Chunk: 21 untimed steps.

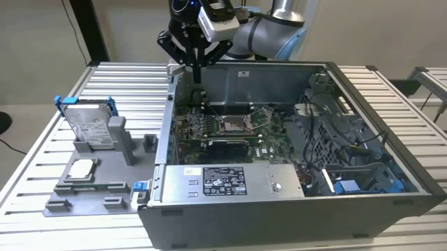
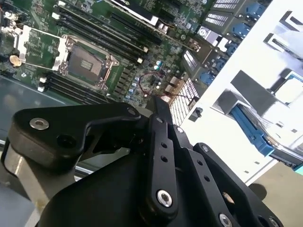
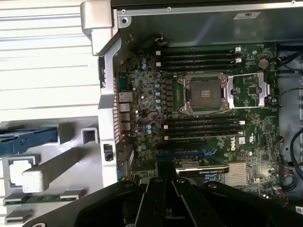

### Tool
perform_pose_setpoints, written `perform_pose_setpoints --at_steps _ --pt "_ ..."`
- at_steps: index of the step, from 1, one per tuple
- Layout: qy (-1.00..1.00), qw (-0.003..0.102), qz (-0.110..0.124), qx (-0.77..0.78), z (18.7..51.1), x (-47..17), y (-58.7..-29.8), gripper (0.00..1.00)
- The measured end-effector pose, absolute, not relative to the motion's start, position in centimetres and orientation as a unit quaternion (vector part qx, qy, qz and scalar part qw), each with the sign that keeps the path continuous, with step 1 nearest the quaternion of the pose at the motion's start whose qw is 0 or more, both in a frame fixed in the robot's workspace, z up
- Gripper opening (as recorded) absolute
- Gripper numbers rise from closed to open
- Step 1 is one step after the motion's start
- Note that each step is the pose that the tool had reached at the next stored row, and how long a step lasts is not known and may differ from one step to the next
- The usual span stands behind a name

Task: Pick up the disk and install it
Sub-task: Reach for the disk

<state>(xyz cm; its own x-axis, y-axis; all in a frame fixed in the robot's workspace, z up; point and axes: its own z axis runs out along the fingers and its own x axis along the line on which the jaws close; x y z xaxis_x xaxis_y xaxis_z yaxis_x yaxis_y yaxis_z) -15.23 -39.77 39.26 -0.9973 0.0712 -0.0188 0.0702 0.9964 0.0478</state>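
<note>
Currently the disk (image 1: 89, 123) stands slotted in the grey holder (image 1: 91, 201).

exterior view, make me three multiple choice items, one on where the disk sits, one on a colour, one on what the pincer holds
1. Where is the disk?
A inside the case
B propped upright on the grey fixture outside the case
C on top of the case

2. What colour is the disk's carrier bracket?
A red
B yellow
C blue

3. What does the pincer hold?
A nothing
B the disk
C a cable

Answers:
1 B, it leans on the fixture to the exterior view's left of the case.
2 C, blue plastic frames the drive.
3 A, it hangs shut and empty over the case's far corner.
</note>
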Motion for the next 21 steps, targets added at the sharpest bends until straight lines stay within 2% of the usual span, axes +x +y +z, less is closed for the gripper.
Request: perform_pose_setpoints --at_steps 21 --pt "0.999 0.01 0.024 0.035 39.3 -19.1 -39.8 0.0"
